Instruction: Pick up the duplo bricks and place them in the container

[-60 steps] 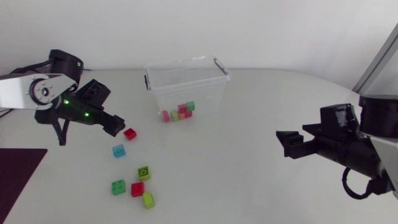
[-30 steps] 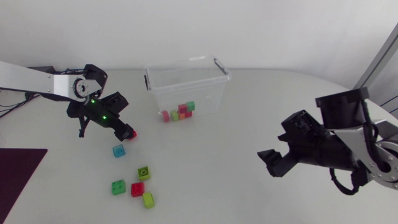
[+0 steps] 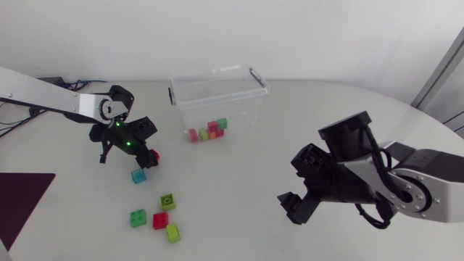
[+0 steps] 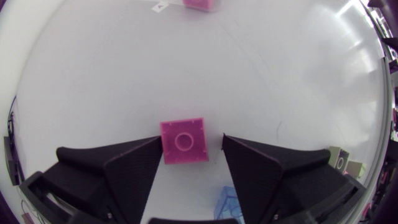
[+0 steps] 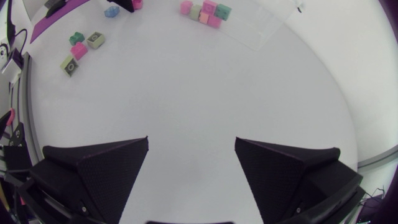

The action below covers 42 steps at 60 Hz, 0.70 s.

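Observation:
A red duplo brick [image 3: 154, 154] lies on the white table, left of the middle; in the left wrist view it looks pink [image 4: 184, 140]. My left gripper [image 3: 148, 153] [image 4: 191, 139] is down around it: one finger touches one side, and a narrow gap shows at the other finger. A clear plastic container [image 3: 217, 98] stands at the back with several coloured bricks [image 3: 208, 131] inside. My right gripper [image 3: 290, 206] [image 5: 191, 142] hangs open over bare table at the right, holding nothing.
A cyan brick [image 3: 138, 175] [image 4: 227, 200] lies just in front of the left gripper. Nearer the front lie an olive brick [image 3: 167, 201], a green one [image 3: 138, 217], a red one [image 3: 160, 220] and a lime one [image 3: 173, 233]. A dark mat [image 3: 22, 203] covers the left corner.
My left gripper has come down over the red brick and its fingers have narrowed around it. The right arm has swung in towards the middle and lower.

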Available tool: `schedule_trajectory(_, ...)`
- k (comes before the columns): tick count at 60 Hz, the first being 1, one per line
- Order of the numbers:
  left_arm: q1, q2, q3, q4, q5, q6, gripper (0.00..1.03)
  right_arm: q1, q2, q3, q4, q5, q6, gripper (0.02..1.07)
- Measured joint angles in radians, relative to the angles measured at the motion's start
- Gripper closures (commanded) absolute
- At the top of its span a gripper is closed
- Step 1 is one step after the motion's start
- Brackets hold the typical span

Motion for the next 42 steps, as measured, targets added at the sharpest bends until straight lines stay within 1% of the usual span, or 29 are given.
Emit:
schedule_trajectory(2, -0.001, 0.000, 0.000, 0.000, 0.010, 0.006, 0.71, 0.011, 0.005, 0.002, 0.000, 0.000, -0.004, 0.07)
schedule_trajectory(6, -0.001, 0.000, 0.000, 0.000, 0.024, 0.024, 0.73, 0.034, 0.019, 0.003, 0.003, 0.002, -0.008, 0.07)
schedule_trajectory(7, -0.001, 0.000, 0.000, 0.000, 0.031, 0.027, 0.76, 0.039, 0.023, 0.003, 0.003, 0.003, -0.008, 0.07)
schedule_trajectory(8, -0.002, 0.000, 0.000, 0.000, 0.033, 0.032, 0.76, 0.044, 0.027, 0.003, 0.004, 0.004, -0.011, 0.07)
schedule_trajectory(20, -0.003, -0.018, 0.000, -0.004, 0.039, 0.048, 0.77, 0.109, 0.087, 0.026, 0.007, 0.026, -0.011, 0.07)
schedule_trajectory(28, -0.011, -0.118, 0.000, -0.036, 0.045, 0.024, 0.77, 0.142, 0.113, 0.052, 0.007, 0.041, -0.011, 0.07)
schedule_trajectory(32, -0.018, -0.188, 0.019, -0.084, 0.104, 0.000, 0.77, 0.154, 0.122, 0.065, 0.007, 0.041, -0.011, 0.07)
schedule_trajectory(35, -0.026, -0.232, 0.064, -0.131, 0.149, -0.023, 0.77, 0.167, 0.127, 0.071, 0.008, 0.042, -0.011, 0.07)
schedule_trajectory(39, -0.038, -0.267, 0.155, -0.183, 0.203, -0.049, 0.77, 0.185, 0.135, 0.079, 0.008, 0.042, -0.011, 0.07)
schedule_trajectory(42, -0.048, -0.282, 0.229, -0.199, 0.238, -0.071, 0.77, 0.203, 0.148, 0.085, 0.010, 0.042, -0.011, 0.07)
